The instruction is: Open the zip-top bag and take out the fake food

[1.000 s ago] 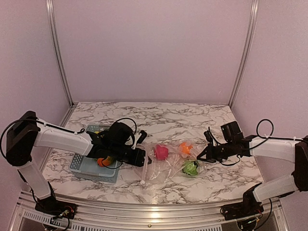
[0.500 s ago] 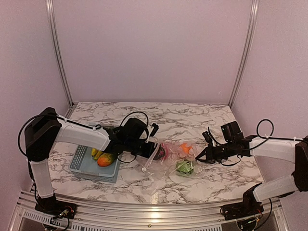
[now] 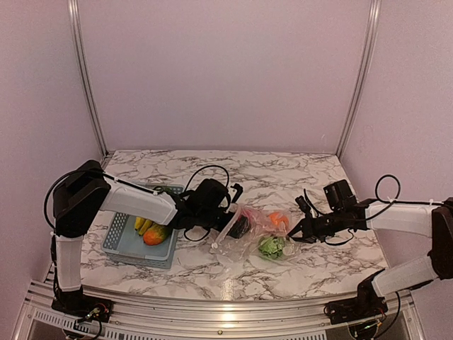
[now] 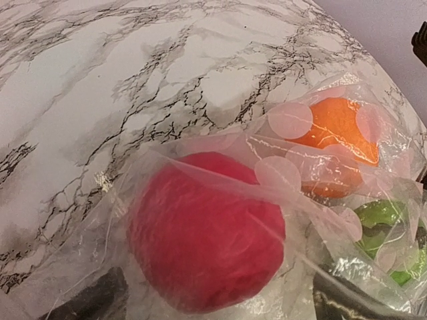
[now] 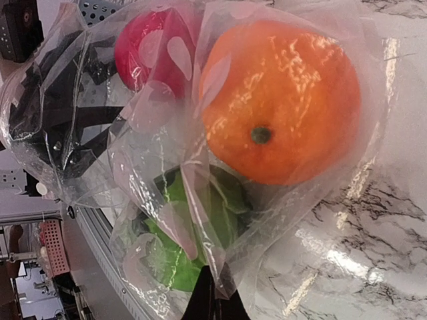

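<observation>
The clear zip-top bag (image 3: 256, 235) lies crumpled mid-table, its mouth facing left. My left gripper (image 3: 239, 225) is inside that mouth and open. Its dark fingers (image 4: 90, 301) stand on either side of the red fruit (image 4: 207, 230), apart from it as far as I can see. Deeper in the bag lie an orange (image 5: 280, 100) and a green striped piece (image 5: 180, 250). My right gripper (image 5: 217, 303) is shut on the bag's far edge, holding the plastic taut. Banana (image 3: 141, 225) and an orange-green piece (image 3: 155, 234) lie in the basket.
The light blue perforated basket (image 3: 122, 244) stands at the left, partly under my left forearm. The marble table's front rail (image 3: 226, 312) runs close below the bag. Side posts and walls enclose the back.
My left arm swung right from the bag's mouth deeper into the bag and its jaws spread wide; the orange-green piece stayed in the basket. The right gripper kept its pinch.
</observation>
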Motion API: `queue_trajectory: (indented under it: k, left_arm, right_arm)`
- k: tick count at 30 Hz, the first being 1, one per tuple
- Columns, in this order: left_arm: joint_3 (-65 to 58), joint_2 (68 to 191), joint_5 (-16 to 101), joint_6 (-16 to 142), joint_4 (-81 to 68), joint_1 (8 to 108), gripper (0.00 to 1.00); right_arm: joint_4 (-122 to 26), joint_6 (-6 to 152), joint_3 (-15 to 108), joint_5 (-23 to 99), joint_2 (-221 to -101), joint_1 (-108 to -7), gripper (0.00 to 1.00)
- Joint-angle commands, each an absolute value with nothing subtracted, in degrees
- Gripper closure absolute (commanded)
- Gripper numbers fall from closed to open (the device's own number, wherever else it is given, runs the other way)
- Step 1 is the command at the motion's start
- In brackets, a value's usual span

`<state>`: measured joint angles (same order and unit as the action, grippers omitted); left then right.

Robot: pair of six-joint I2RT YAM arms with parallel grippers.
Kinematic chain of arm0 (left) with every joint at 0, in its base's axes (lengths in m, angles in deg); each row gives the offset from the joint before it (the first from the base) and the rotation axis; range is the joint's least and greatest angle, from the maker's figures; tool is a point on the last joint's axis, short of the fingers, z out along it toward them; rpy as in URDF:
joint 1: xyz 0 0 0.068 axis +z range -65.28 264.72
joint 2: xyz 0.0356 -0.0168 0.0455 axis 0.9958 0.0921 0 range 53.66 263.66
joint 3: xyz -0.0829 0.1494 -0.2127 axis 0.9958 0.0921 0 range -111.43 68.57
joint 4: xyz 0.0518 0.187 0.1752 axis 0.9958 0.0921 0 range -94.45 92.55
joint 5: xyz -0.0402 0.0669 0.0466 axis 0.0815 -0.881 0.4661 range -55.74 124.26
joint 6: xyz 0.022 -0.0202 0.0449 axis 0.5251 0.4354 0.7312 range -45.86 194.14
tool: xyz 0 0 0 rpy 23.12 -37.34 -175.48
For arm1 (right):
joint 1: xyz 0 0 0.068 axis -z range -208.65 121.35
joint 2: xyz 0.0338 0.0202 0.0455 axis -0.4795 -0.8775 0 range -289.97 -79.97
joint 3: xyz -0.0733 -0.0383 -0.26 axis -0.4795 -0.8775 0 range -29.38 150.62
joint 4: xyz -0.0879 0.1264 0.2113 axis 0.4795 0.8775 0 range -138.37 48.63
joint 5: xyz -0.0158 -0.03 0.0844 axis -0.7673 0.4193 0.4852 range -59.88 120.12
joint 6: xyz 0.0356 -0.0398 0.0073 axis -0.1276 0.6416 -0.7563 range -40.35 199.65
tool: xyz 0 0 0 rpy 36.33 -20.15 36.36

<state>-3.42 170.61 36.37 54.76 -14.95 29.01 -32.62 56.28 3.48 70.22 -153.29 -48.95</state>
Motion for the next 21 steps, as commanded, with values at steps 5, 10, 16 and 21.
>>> queue_trajectory:
  k: [5,10,16,21]
  left_arm:
    - [-8.66,176.17,31.00,54.94,-15.92,28.38,0.01]
    - [-6.86,176.77,29.83,54.02,-21.00,28.30,0.01]
    - [-5.82,175.70,31.22,54.04,-23.55,28.37,0.17]
    - [-5.22,172.82,36.21,54.09,-20.71,28.47,0.38]
  right_arm:
    - [-30.13,58.84,6.37,71.44,-154.68,-48.34,1.00]
    - [-29.41,59.15,6.42,71.26,-154.35,-48.34,1.00]
    - [-28.82,59.04,5.76,70.65,-153.46,-48.34,1.00]
    - [-29.63,58.41,4.88,69.17,-152.74,-48.34,1.00]
